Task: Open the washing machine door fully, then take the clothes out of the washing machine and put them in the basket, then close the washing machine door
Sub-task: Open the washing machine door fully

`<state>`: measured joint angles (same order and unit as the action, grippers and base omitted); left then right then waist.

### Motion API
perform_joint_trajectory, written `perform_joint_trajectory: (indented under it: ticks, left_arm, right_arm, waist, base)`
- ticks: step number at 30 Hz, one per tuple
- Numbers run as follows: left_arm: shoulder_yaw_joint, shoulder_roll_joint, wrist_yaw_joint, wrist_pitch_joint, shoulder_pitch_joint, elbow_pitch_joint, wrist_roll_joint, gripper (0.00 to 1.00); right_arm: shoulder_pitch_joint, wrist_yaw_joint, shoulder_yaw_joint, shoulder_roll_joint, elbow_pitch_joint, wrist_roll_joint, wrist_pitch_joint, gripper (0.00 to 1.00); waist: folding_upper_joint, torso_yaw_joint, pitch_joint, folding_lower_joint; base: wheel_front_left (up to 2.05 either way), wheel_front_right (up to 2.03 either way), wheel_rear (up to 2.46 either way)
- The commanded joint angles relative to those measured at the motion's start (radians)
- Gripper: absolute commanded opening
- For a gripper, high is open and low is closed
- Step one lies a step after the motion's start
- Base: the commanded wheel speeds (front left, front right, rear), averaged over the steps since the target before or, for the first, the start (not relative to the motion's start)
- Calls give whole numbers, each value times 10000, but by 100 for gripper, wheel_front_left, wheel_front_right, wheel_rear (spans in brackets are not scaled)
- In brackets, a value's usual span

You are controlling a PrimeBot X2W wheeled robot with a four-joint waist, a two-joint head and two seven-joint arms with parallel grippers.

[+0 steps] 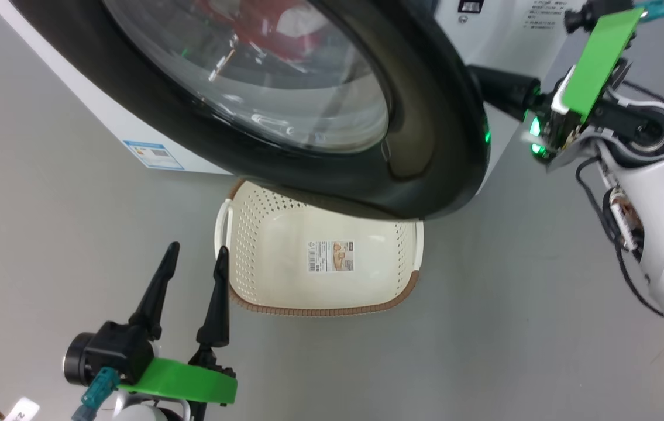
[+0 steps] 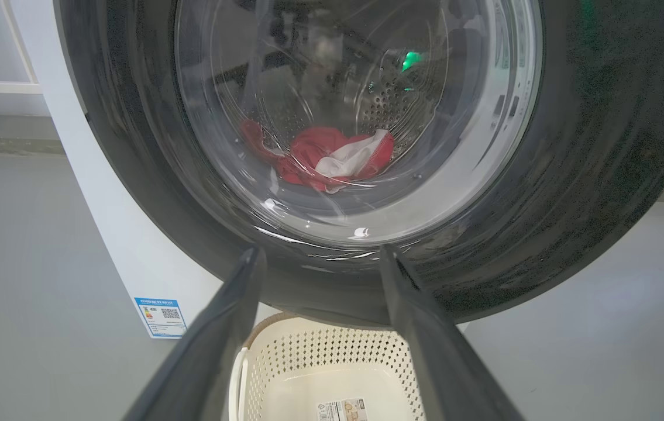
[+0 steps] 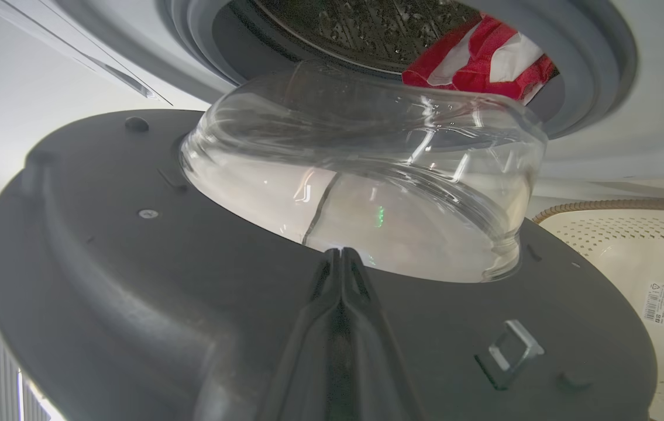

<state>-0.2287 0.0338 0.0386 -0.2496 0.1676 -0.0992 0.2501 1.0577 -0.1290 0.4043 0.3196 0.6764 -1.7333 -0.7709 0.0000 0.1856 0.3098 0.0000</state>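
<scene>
Your left claw (image 1: 198,248) sits lower left in the head view, fingers spread wide with nothing between them, pointing at the washing machine door (image 1: 425,146). Its right finger (image 1: 217,298) overlaps the left rim of the basket (image 1: 273,275) in that view; can't tell if it touches. In the left wrist view the same claw (image 2: 321,251) frames the basket's far end, with a blue label (image 2: 161,316) on the white cabinet to the left. The basket stands on the grey floor (image 1: 45,234) directly before the washing machine (image 1: 501,35), sticker showing on its bottom, and the door hangs over its far edge. The door is part-way open. The clothes (image 2: 332,158) lie low in the drum, red with a white band, visible through the glass bowl. In the right wrist view they sit at the lip of the grey seal (image 3: 595,70). Your right claw (image 3: 340,252) is behind the door's right edge, fingers pressed together, gripping nothing, tips on the door's inner face at the base of the bowl.
</scene>
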Motion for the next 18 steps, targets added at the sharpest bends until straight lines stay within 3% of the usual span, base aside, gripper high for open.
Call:
perform_joint_trajectory:
  ticks: [1, 18]
  left_arm:
    - [275, 164, -83, -122, -34, 168, 107, 100]
    - [255, 164, -129, -122, -755, 151, 89, 100]
  right_arm:
    - [-249, -17, 54, -194, -336, 58, -102, 0]
    - [-2657, -17, 186, -524, -2451, 585, -809, 0]
  waist:
    - [0, 36, -133, 0]
    - [0, 489, -1203, 0]
  base:
    - [0, 0, 0]
    - [0, 0, 0]
